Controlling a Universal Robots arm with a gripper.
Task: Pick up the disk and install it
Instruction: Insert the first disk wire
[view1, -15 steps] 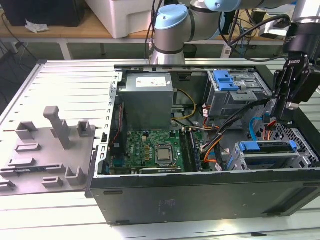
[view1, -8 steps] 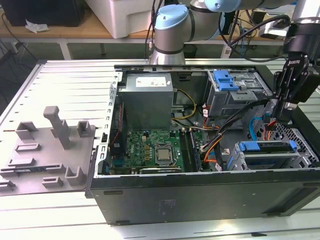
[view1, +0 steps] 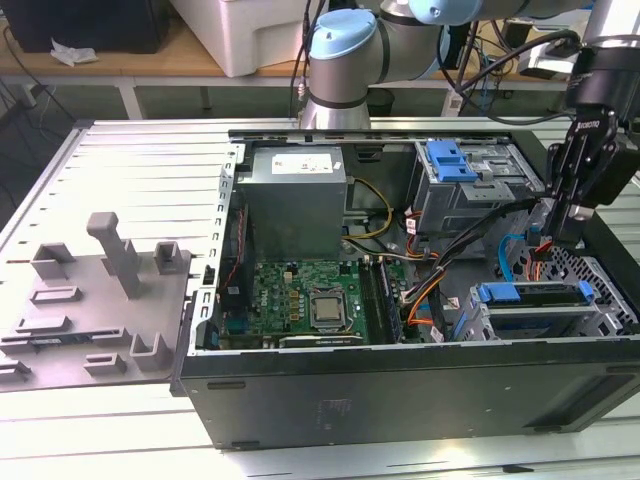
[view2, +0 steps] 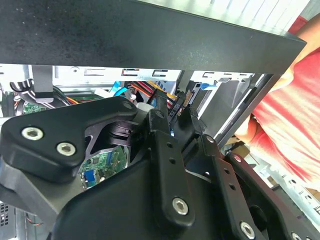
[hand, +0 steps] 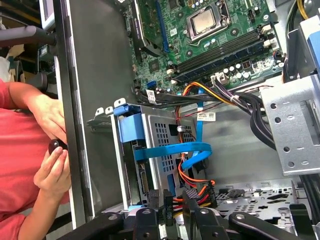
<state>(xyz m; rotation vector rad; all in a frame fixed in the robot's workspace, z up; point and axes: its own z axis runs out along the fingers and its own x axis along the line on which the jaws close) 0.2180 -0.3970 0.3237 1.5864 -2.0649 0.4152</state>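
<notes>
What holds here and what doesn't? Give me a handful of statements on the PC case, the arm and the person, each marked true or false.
1. The case lies open, its motherboard exposed. True.
2. The pincer is at the exterior view's left end of the case. False: it is at that view's right end.
3. A blue cable runs across the drive cage in the first wrist view. True.
4. A cooler covers the processor. False: the processor is bare.
5. A person's hands are beside the case, outside its wall. True.
</notes>
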